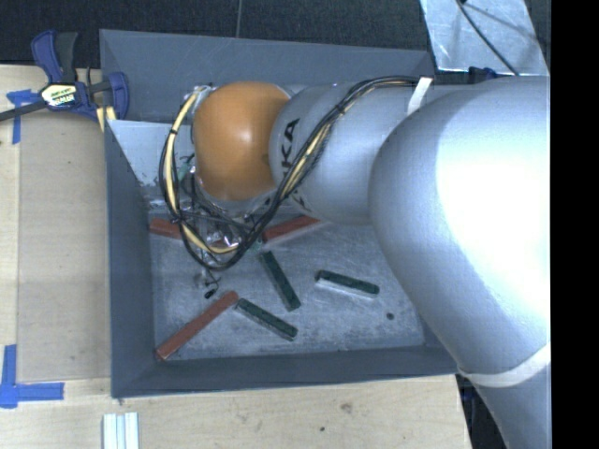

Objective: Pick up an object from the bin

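Three dark green sticks (347, 284), three red-brown sticks (197, 325) in grey bin (127, 297)

Green sticks (280, 281) and a red-brown stick (197, 325) clutter the floor (173, 279); its lower right lies free.

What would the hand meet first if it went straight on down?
Likely the bare floor of the grey metal bin, close beside the upper end of the long reddish-brown flat stick; depth below the hand is unclear.

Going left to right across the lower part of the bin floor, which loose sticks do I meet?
Reddish-brown stick → dark green stick nearest the lower wall → dark green stick at far right.
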You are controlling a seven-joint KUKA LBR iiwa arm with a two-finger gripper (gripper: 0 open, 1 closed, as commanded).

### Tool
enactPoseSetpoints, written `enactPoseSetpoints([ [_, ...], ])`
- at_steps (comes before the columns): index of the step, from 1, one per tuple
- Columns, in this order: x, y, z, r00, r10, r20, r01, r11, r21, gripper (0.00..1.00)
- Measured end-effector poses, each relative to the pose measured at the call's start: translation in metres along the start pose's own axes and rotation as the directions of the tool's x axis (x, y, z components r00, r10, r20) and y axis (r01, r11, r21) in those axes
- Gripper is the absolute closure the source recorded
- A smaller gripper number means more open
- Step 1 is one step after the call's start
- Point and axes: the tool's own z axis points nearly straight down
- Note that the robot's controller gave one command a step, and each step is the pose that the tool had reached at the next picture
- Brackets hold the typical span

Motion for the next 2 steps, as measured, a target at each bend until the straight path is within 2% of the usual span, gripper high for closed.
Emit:
enactPoseSetpoints([
  [1, 0.000, -0.006, -0.001, 1.000, 0.007, 0.000, -0.007, 1.000, 0.003, 1.00],
  [2, 0.003, 0.028, -0.143, 0.971, -0.240, 0.004, 0.240, 0.971, 0.004, 1.00],
])
